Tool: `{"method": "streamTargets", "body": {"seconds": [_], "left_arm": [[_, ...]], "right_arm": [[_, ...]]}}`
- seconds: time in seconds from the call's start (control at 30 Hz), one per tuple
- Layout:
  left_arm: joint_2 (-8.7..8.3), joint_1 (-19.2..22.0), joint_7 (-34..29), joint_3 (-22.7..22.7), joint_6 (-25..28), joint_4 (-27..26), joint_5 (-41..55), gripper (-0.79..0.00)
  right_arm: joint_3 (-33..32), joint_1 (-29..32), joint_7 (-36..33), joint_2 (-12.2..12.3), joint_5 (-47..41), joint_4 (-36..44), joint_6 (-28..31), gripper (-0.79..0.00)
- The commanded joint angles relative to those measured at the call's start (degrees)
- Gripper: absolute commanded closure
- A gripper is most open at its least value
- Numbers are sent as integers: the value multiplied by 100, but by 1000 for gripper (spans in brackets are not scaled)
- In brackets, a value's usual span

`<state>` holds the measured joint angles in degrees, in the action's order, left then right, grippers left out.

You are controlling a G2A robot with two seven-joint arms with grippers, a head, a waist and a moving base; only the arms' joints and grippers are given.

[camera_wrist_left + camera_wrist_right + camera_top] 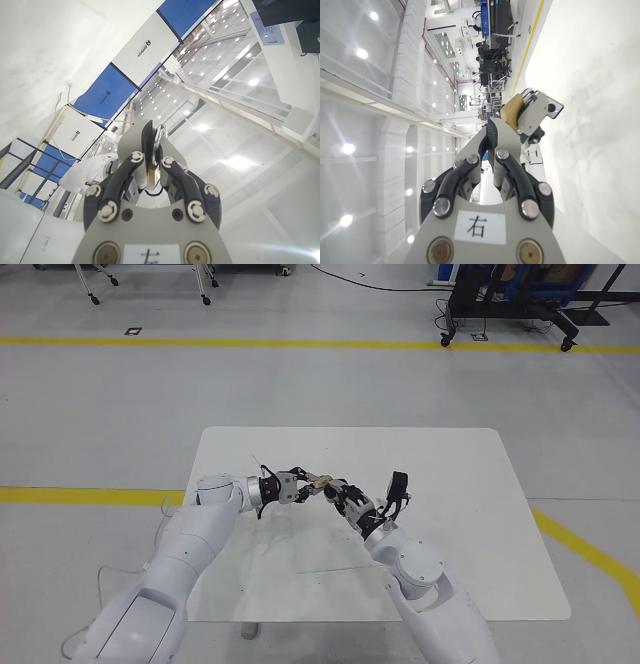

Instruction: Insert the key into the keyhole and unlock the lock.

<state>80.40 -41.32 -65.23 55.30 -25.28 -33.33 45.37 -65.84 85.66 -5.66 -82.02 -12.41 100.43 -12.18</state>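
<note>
White table [460, 464]; left fingers [128, 142] clamp brass lock [152, 172].

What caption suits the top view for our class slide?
Left gripper holds the lock facing the right gripper, above the table.

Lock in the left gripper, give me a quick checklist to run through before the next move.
1. Lock clamped in the left gripper, shackle in its grip: ok.
2. Right gripper shut: ok.
3. Key held in the right gripper: cannot tell, hidden.
4. Right gripper close to the lock's brass body: ok, it sits just beyond the fingertips in the right wrist view.
5. Keyhole facing the right gripper: cannot tell.
6. Both grippers over the table: ok.
</note>
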Motion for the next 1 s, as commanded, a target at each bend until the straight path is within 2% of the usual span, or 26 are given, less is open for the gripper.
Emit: {"method": "streamTargets", "body": {"seconds": [0.0,0.2,0.37,0.4,0.43,0.47,0.67,0.7,0.73,0.8,0.87,0.9,0.97], "left_arm": [[2,-1,25,-3,16,-6,-15,0],[4,-1,99,-10,45,-27,-69,0],[3,-24,303,19,238,-77,-107,0],[1,-35,396,27,329,-110,-138,0],[-2,-63,497,41,450,-174,-162,0],[-5,-77,563,53,523,-208,-178,0],[-59,-251,886,165,895,-565,-314,0],[-72,-288,912,184,976,-638,-350,0],[-87,-328,911,218,1113,-733,-367,0],[-119,-424,892,290,1253,-864,-372,0],[-151,-499,891,350,1307,-975,-400,0],[-164,-529,872,363,1307,-1038,-431,0],[-184,-576,856,385,1293,-1111,-471,0]], "right_arm": [[53,-109,54,-15,-7,-91,-46,0],[109,-193,225,-34,22,-188,-33,0],[93,-30,202,-21,27,-9,161,0],[75,23,180,-15,6,48,192,-139],[49,99,155,-10,-62,125,242,-326],[33,139,144,-8,-117,163,267,-785],[-3,424,-159,22,-432,307,148,-785],[-31,442,-207,22,-581,308,117,-763],[-61,457,-245,20,-746,288,84,-717],[-132,442,-285,17,-1013,228,57,-683],[-161,399,-358,17,-1167,158,35,-529],[-170,381,-386,19,-1204,132,42,-486],[-172,360,-440,20,-1271,101,50,-462]]}}
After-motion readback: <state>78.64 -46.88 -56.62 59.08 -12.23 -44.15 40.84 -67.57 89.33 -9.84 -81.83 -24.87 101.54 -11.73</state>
